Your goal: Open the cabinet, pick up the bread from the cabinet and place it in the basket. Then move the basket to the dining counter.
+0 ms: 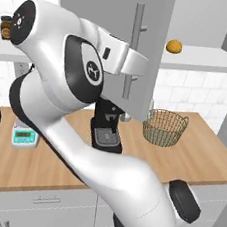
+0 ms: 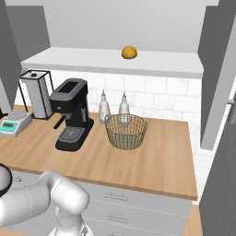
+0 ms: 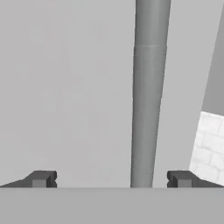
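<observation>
The cabinet door stands swung out toward me, and its silver bar handle runs upright. My gripper is at that handle. In the hand view the gripper is open, with the handle bar between the two dark fingertips and touching neither. The bread, a small yellow-orange lump, lies on the open cabinet's white shelf. The wire basket sits empty on the wood counter below. The dining counter is out of view.
A black coffee machine stands left of the basket, with two bottles behind the basket. A small scale and a tall framed container are at the far left. Another grey door hangs open on the right. Grey drawers run below the counter.
</observation>
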Available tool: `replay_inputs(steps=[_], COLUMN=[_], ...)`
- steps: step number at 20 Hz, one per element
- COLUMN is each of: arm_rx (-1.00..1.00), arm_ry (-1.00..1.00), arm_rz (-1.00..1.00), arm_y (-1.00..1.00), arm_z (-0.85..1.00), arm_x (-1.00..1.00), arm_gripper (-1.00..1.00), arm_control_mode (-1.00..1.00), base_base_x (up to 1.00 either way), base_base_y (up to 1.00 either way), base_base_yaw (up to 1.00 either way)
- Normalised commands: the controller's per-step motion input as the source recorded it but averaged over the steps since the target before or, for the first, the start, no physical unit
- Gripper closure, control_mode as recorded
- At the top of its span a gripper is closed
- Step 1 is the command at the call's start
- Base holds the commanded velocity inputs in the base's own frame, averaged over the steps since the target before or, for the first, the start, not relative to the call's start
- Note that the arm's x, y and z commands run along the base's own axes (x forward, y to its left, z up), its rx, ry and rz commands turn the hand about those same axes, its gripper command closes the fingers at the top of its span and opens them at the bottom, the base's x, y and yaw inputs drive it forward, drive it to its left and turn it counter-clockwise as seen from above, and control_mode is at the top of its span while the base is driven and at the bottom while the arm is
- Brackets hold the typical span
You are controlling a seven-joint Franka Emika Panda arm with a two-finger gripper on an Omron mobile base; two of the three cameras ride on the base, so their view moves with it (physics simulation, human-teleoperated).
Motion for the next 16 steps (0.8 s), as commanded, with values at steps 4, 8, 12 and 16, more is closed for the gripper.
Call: replay_inputs(steps=[4,8,12,16], arm_rx=[0.06,0.43,0.61,0.74], arm_ry=[-0.03,-0.01,-0.04,-0.02], arm_rz=[0.1,0.26,0.3,0.27], arm_y=[-0.11,-0.92,-1.0,-1.0], arm_z=[0.0,-0.02,-0.36,-0.79], arm_x=[-0.59,-0.54,-0.61,-0.2], arm_gripper=[-1.0,-1.0,-1.0,-1.0], arm_control_mode=[-1.0,-1.0,-1.0,-1.0], base_base_x=[0.0,0.0,0.0,0.0], base_base_y=[0.0,0.0,0.0,0.0], base_base_yaw=[0.0,0.0,0.0,0.0])
